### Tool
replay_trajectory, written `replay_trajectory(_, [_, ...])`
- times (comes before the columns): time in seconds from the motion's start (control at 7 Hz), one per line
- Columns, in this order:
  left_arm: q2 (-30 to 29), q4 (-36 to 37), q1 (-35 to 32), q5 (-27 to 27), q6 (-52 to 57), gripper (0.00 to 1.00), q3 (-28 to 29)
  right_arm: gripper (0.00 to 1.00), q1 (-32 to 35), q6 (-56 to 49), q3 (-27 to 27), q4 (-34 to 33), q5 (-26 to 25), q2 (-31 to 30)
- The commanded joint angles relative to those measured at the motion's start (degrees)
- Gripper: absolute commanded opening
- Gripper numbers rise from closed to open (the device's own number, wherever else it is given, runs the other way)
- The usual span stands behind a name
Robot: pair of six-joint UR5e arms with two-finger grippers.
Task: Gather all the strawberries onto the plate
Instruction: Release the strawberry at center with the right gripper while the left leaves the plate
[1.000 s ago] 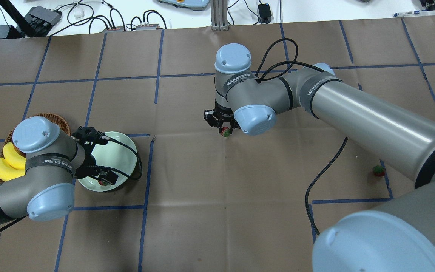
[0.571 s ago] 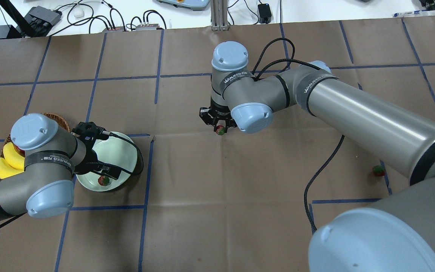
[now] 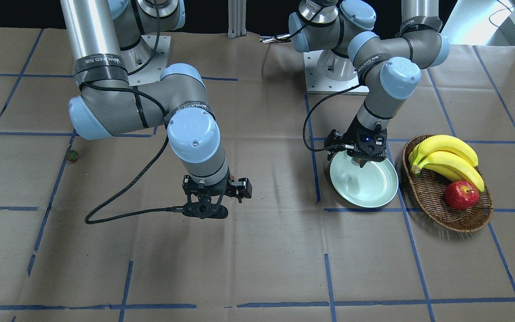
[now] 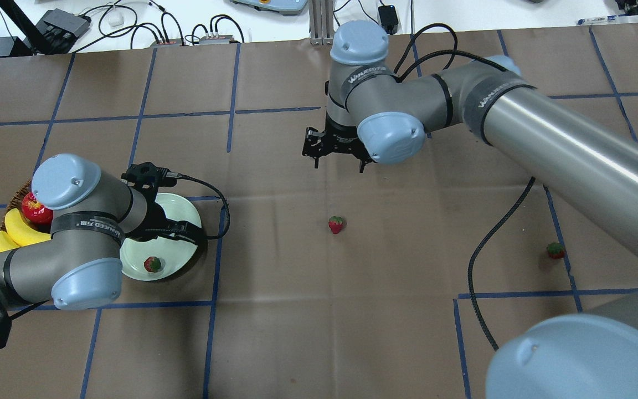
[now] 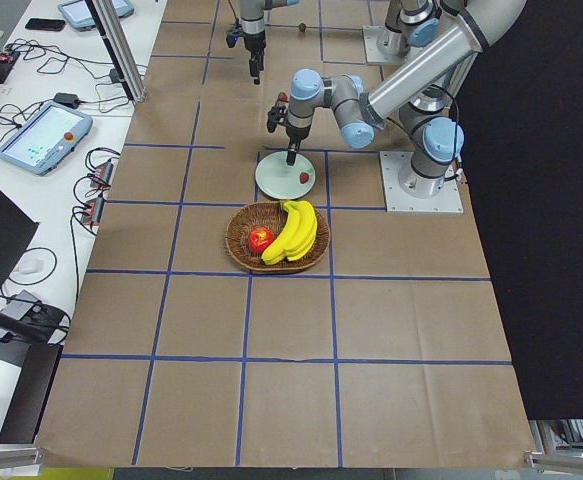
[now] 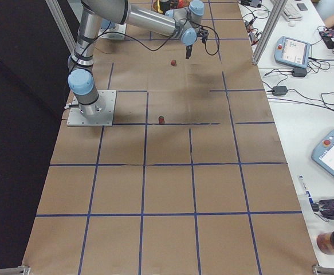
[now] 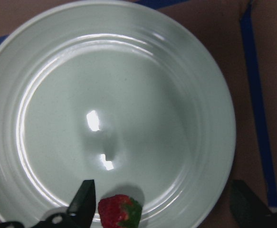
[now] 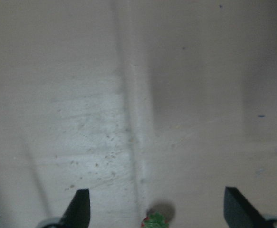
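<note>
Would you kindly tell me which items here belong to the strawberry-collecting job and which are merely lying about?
Part of the job: plate; strawberry lying on it; strawberry at mid-table; strawberry on the table's right side.
Just lying about: wicker basket; bananas; apple.

From my desk I see two smooth silver-grey tubular arms, the right arm and the left arm. Rounded pale-blue joint caps carry small screws. Black bands with white "WANJEED" lettering ring the links. A black braided cable runs to each matte-black tool, the right gripper and the left gripper. I make out square grey bolted base plates.
</note>
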Motion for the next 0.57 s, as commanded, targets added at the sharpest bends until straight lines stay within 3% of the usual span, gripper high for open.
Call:
replay_trajectory(0.0, [-0.8, -0.1, -9.3, -5.2, -14.4, 0.98, 1.9, 1.00, -9.2, -14.2, -0.6, 10.6, -2.1, -6.1])
replay_trajectory(0.29, [-4.3, 0.2, -16.5, -7.3, -23.5, 0.97, 4.7, 1.00, -18.8, -32.1, 4.0, 11.1, -9.0, -9.6])
replay_trajectory(0.43, [-8.5, 0.0, -22.2, -7.0, -29.1, 0.98, 9.5, 1.00, -25.1, -38.2, 8.3, 10.8, -8.9, -12.2])
